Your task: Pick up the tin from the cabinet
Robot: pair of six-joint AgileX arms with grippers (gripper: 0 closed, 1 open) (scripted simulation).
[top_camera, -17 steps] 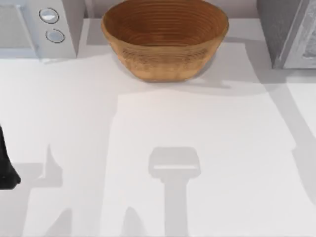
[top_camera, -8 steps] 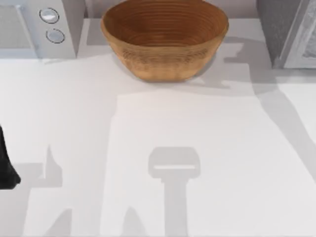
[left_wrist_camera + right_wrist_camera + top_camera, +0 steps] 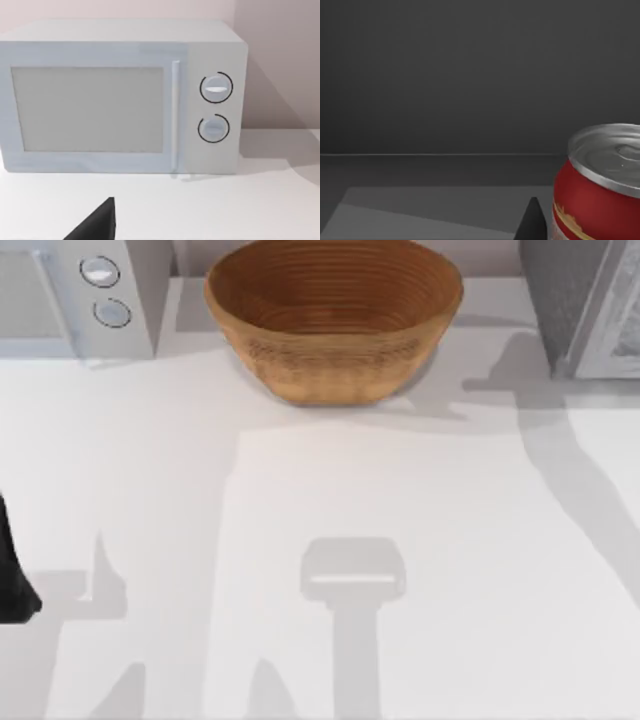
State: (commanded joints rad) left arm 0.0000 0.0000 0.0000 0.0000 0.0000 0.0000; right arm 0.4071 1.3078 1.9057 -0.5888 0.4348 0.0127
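The tin (image 3: 600,185) is red with a silver lid and stands upright on the dark floor of the cabinet (image 3: 470,75). A dark tip of my right gripper (image 3: 532,222) sits just beside the tin, close to its side. Seen from above, the cabinet (image 3: 580,300) is the grey box at the table's back right. My left arm (image 3: 10,575) is parked at the table's left edge, and a dark part of its gripper (image 3: 95,225) faces the microwave.
A white microwave (image 3: 70,295) with two dials stands at the back left. A large brown woven bowl (image 3: 333,315) sits at the back middle. The white table (image 3: 320,500) carries long arm shadows.
The shadow on the table's right side has crept toward the front and a little to the right. The left arm has not moved.
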